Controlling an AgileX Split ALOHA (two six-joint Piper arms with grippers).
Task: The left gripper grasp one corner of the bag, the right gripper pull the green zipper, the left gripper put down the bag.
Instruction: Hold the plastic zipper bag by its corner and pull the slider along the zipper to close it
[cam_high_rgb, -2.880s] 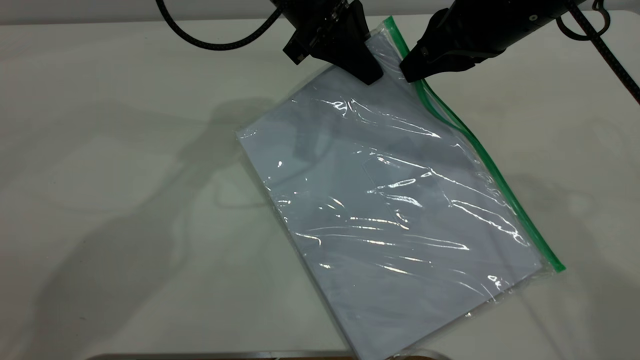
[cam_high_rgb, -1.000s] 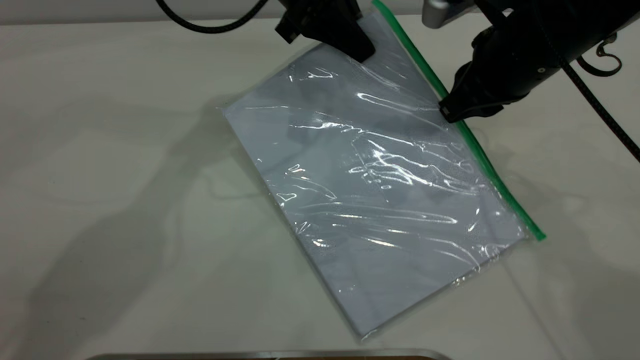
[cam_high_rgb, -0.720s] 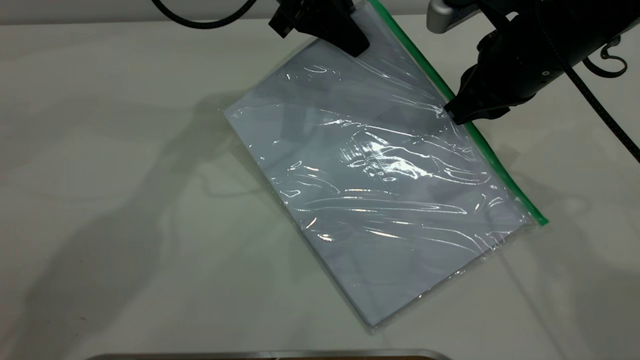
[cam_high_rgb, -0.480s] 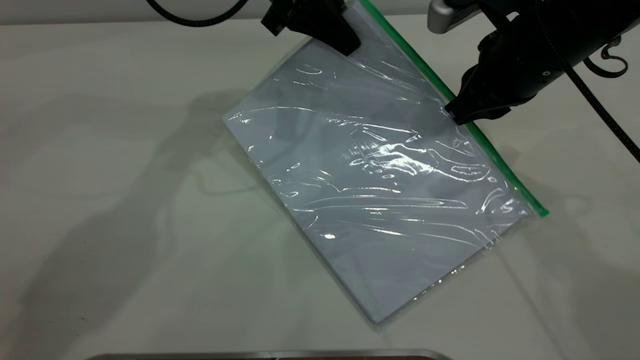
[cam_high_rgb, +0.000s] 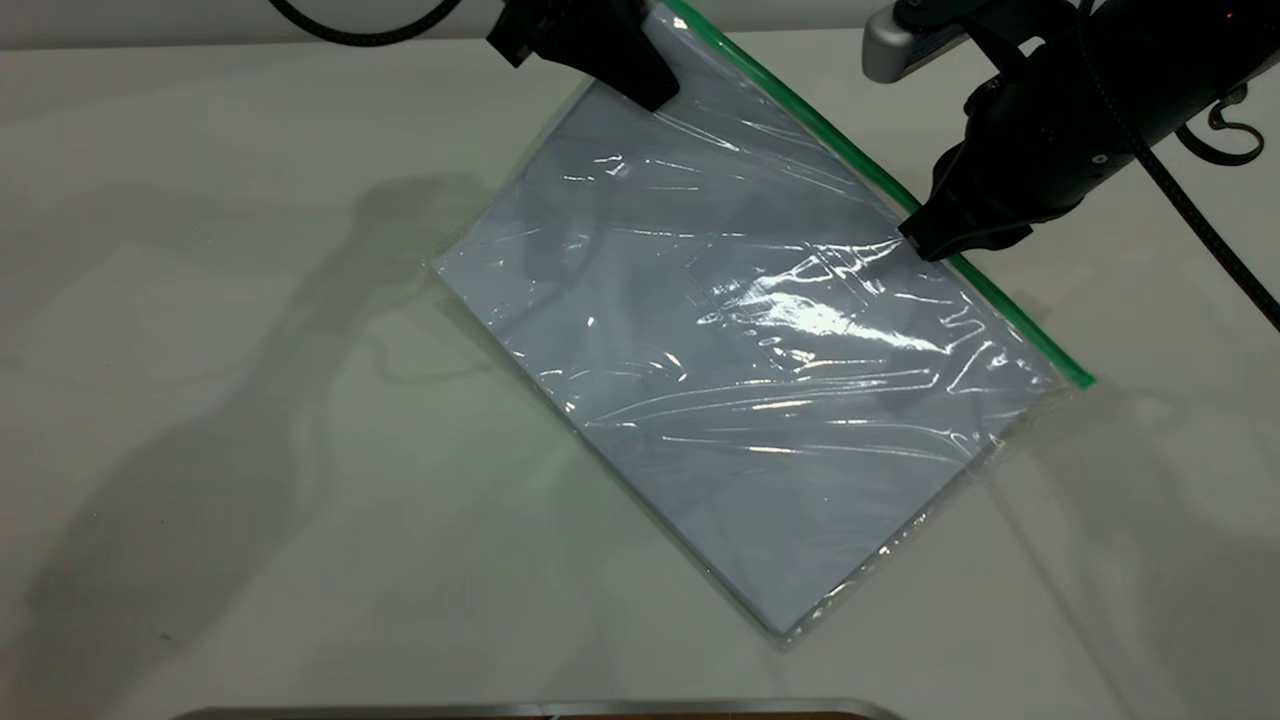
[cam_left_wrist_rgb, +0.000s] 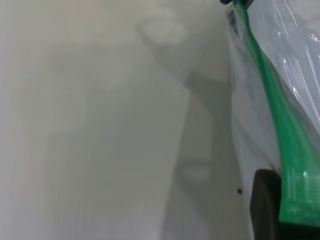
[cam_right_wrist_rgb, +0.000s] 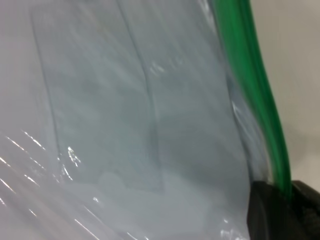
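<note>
Up at the far edge of the table (cam_high_rgb: 200, 400), the left gripper (cam_high_rgb: 640, 85) was pinched tight on the corner (cam_high_rgb: 672, 22) of the bag (cam_high_rgb: 740, 340). It held that corner up in the air, right where the green zipper (cam_high_rgb: 850, 160) started. In the left wrist view, the green zipper (cam_left_wrist_rgb: 277, 120) ran down between the black fingers (cam_left_wrist_rgb: 265, 205) of that gripper, and it was squeezed flat there.

Farther along the same edge, the right gripper (cam_high_rgb: 925, 240) was closed on the green zipper, about in the middle of its length. In the right wrist view, the green zipper (cam_right_wrist_rgb: 255, 85) went straight into the gap between the two black fingers (cam_right_wrist_rgb: 262, 210), and they were pressed onto it. The little slider tab could not be seen.

The bag was big, flat and see-through, with white paper (cam_high_rgb: 760, 470) inside. It lay slanted on the table. Its far corner was lifted, and its near corner (cam_high_rgb: 785, 635) rested on the table top. The plastic was wrinkled and shiny. A small clear pocket (cam_right_wrist_rgb: 100, 100) showed on the front of the bag in the right wrist view. The green zipper ended at the corner on the right side (cam_high_rgb: 1082, 380), close to the table. Dark shadows of the arms fell on the table to the left of the bag.
</note>
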